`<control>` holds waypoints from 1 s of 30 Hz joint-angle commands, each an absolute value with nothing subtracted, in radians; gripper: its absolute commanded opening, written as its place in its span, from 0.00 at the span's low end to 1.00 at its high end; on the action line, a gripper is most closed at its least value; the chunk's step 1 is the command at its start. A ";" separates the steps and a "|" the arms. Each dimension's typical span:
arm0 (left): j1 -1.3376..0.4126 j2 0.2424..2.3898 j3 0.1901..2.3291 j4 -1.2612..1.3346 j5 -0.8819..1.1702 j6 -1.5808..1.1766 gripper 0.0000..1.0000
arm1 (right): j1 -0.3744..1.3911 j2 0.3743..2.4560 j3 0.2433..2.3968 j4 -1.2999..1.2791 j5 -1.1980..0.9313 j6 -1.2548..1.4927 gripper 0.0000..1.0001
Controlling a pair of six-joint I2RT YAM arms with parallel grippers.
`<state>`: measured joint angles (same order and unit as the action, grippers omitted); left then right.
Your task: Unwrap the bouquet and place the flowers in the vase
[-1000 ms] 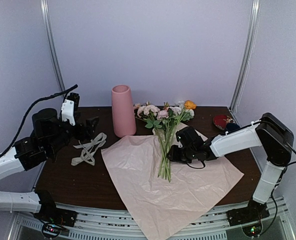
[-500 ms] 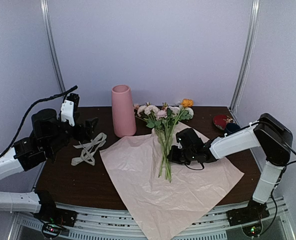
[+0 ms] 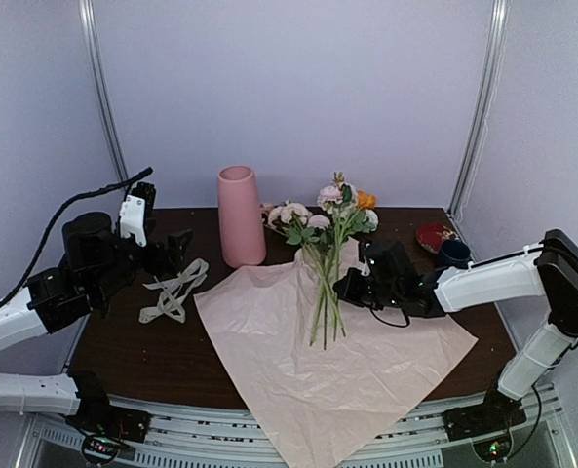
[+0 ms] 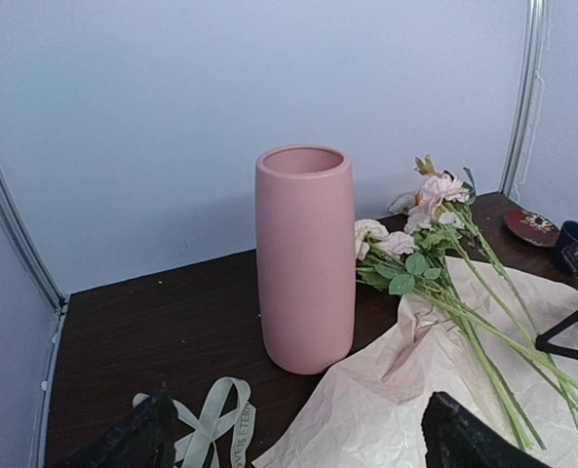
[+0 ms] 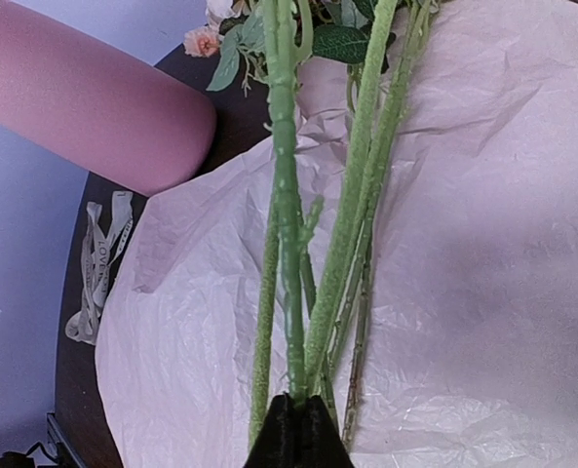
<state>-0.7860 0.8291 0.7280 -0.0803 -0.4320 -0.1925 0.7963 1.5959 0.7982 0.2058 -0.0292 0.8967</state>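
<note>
Half done: paper (image 3: 308, 370) spread flat, ribbon (image 3: 174, 288) off at left; right gripper (image 3: 344, 287) clamped on stems of flowers (image 3: 326, 234) mid-paper, some blooms tilted up; left gripper (image 3: 174, 250) wide, idle; vase (image 3: 240, 216) upright, far-left of flowers, nothing in yet.

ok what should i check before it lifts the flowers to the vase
1. Right gripper shut on the flowers: ok.
2. Every stem in that grip: cannot tell.
3. Vase upright, mouth unblocked: ok.
4. Paper spread flat, ribbon off the flowers: ok.
5. Left gripper open, apart from the vase: ok.
</note>
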 commanded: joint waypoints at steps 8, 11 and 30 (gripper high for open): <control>-0.784 0.841 0.721 -0.054 -0.434 -0.201 0.91 | 0.804 1.333 0.633 0.338 0.113 0.820 0.01; -0.784 0.853 0.722 -0.051 -0.431 -0.200 0.91 | 0.804 1.263 0.628 0.336 0.123 0.760 0.01; -0.784 0.897 0.750 -0.010 -0.280 -0.299 0.90 | 0.871 1.052 0.520 0.381 0.178 0.632 0.00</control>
<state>-0.7860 0.8936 0.7246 -0.0788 -0.3866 -0.2386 0.8337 1.1721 0.4839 0.3222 0.0994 0.7181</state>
